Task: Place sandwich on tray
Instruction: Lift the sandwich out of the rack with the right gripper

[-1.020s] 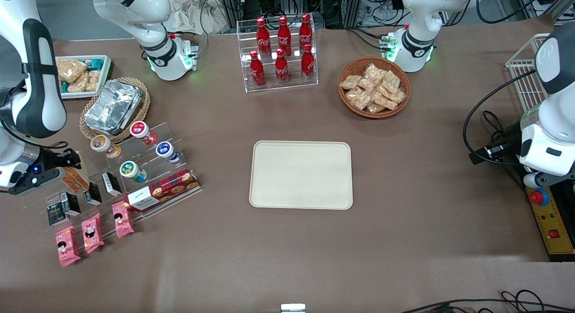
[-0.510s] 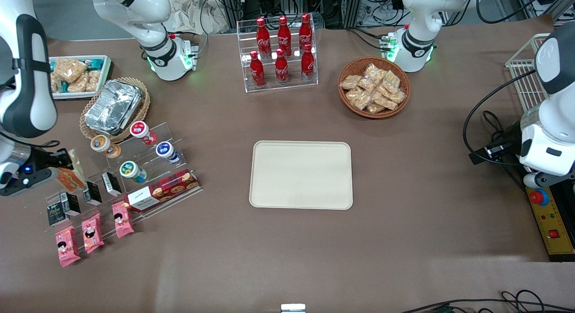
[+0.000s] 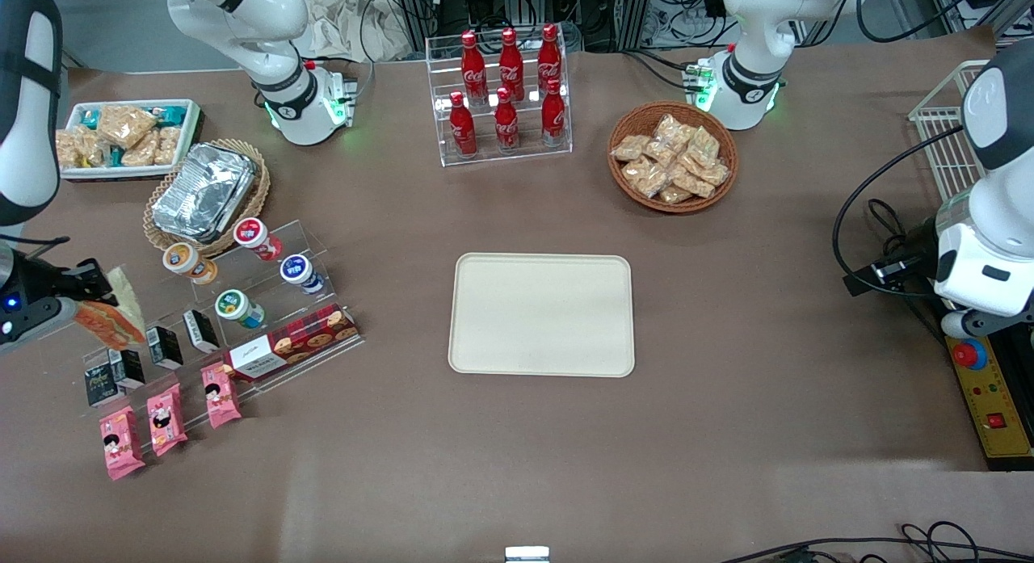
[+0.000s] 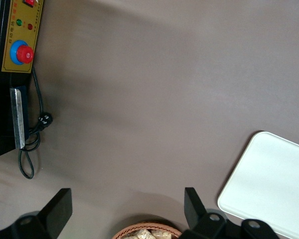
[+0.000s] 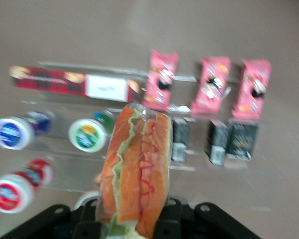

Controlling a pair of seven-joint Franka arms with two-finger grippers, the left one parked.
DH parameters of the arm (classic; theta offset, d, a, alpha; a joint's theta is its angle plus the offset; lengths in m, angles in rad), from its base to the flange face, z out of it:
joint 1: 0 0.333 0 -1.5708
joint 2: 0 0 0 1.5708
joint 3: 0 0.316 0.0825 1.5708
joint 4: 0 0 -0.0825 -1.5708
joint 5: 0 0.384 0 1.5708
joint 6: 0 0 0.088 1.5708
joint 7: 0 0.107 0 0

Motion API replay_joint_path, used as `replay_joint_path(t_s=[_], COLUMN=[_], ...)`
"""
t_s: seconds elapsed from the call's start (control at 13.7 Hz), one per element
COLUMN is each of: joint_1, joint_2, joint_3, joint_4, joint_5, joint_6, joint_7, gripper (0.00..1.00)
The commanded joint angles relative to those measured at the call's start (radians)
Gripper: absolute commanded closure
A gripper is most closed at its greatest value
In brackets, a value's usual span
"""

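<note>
The sandwich (image 3: pixel 111 319), a clear-wrapped wedge with orange-red and green filling, hangs above the table at the working arm's end, just off the acrylic stand. My gripper (image 3: pixel 81 306) is shut on it. In the right wrist view the sandwich (image 5: pixel 137 164) stands upright between the black fingers (image 5: pixel 187 221) of the gripper (image 5: pixel 135 225), over the stand's shelves. The cream-beige tray (image 3: pixel 541 314) lies flat at the table's middle with nothing on it, well away from the gripper. The tray's corner (image 4: pixel 274 184) shows in the left wrist view.
Below the sandwich, a stepped acrylic stand (image 3: pixel 242 304) carries yogurt cups (image 3: pixel 234 307), a red cookie box (image 3: pixel 291 342), black cartons (image 3: pixel 166 346) and pink packets (image 3: pixel 166 418). A foil-filled basket (image 3: pixel 206 193), a white snack bin (image 3: pixel 121 136), cola bottles (image 3: pixel 505 102) and a cracker basket (image 3: pixel 672 157) stand farther back.
The gripper has risen with the sandwich and drawn away from the acrylic stand toward the working arm's end of the table. The tray and everything else stayed put.
</note>
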Motion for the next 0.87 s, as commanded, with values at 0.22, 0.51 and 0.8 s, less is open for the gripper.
replay_joint_path(t_s=[0.22,0.51,0.8], joint_1=[0.052,0.134,0.312], joint_2=[0.04,0.135,0.212], joint_3=[0.236,0.309,0.307], joint_4=[0.099,0.177,0.21], joint_5=[0.032,0.069,0.064], joint_6=[-0.082,-0.063,0.027], joint_7=[0.079,0.102,0.148], gripper=[0.64,0.63,0.63])
